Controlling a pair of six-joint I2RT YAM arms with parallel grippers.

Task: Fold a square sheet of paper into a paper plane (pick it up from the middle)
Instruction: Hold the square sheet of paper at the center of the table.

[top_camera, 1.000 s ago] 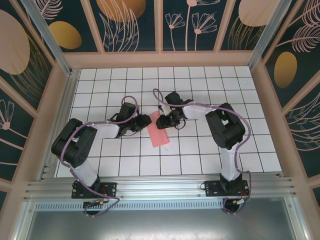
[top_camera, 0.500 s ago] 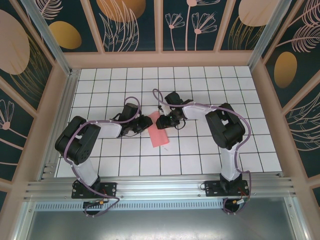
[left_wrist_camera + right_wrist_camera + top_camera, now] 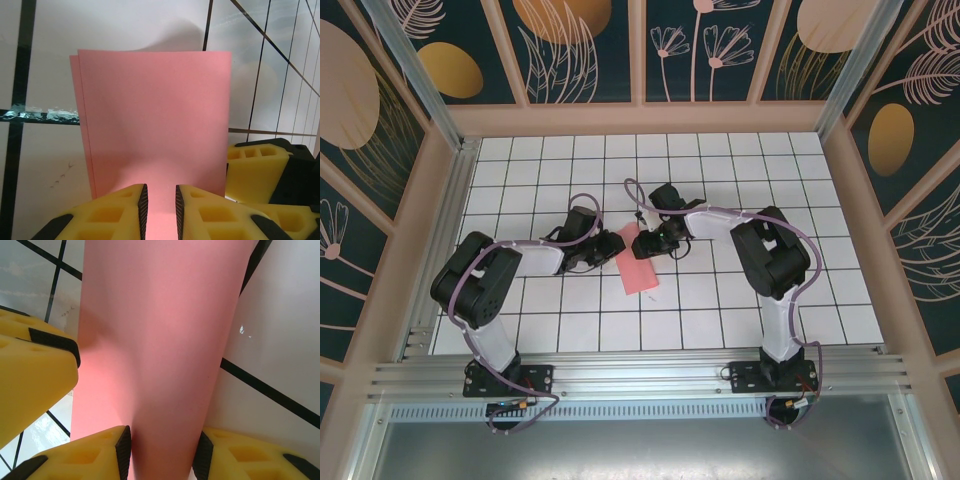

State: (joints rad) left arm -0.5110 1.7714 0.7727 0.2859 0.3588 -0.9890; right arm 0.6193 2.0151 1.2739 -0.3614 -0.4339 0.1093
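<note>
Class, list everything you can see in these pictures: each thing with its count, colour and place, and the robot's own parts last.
table: one, white tiles with black lines, under everything.
sheet of paper: one, salmon-pink, folded double into a rectangle, lying mid-table.
wall panels: several, dark with peach plant designs, around the table.
metal rail: one, silver, near edge, carrying the arm bases.
left arm: one, black and white, left side.
right arm: one, black and white, right side.
left gripper: one, yellow fingers narrowly apart at the paper's edge.
right gripper: one, yellow fingers apart, paper between them.
</note>
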